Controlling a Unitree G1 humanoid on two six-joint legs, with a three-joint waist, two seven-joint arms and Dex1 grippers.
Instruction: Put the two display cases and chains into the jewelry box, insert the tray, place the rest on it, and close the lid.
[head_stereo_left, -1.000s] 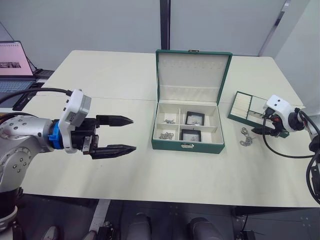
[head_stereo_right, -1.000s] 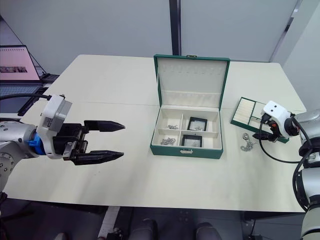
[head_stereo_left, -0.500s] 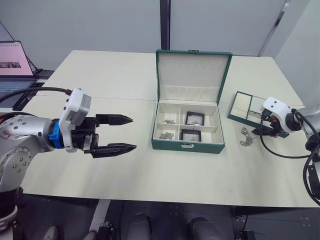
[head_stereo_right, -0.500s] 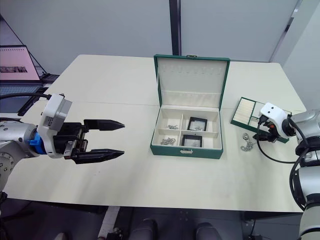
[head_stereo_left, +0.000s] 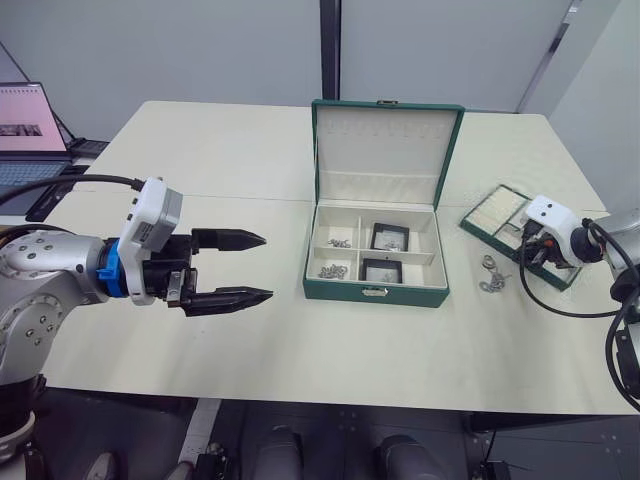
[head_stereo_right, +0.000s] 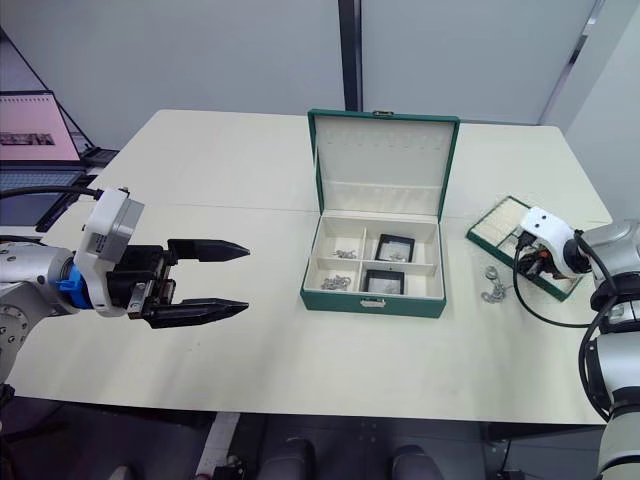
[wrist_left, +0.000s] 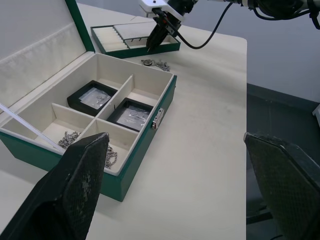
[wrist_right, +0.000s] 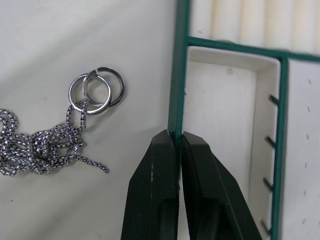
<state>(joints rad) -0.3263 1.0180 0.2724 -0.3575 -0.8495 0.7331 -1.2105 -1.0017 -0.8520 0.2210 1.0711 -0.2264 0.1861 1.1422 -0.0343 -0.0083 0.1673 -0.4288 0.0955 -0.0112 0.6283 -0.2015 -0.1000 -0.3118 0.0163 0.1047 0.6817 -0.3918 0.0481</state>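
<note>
The dark green jewelry box (head_stereo_left: 375, 292) stands at mid-table with its cream-lined lid (head_stereo_left: 385, 150) upright. Inside lie two display cases (head_stereo_left: 390, 237) (head_stereo_left: 376, 270) and two chains (head_stereo_left: 333, 271) (head_stereo_left: 339, 242). To its right, the green-rimmed tray (head_stereo_left: 505, 215) sits skewed on the table. My right gripper (wrist_right: 177, 137) is shut on the tray's thin green rim (wrist_right: 177, 75). A loose chain with two rings (wrist_right: 55, 145) lies on the table just beside that rim. My left gripper (head_stereo_left: 268, 268) hovers wide open left of the box, holding nothing.
A laptop (head_stereo_left: 28, 125) sits at the far left edge beyond the table. Bare tabletop (head_stereo_left: 220, 150) stretches left of the box and along the front edge.
My right gripper closed onto the tray's rim, and the tray has swung round to a new angle. The left arm has stayed still.
</note>
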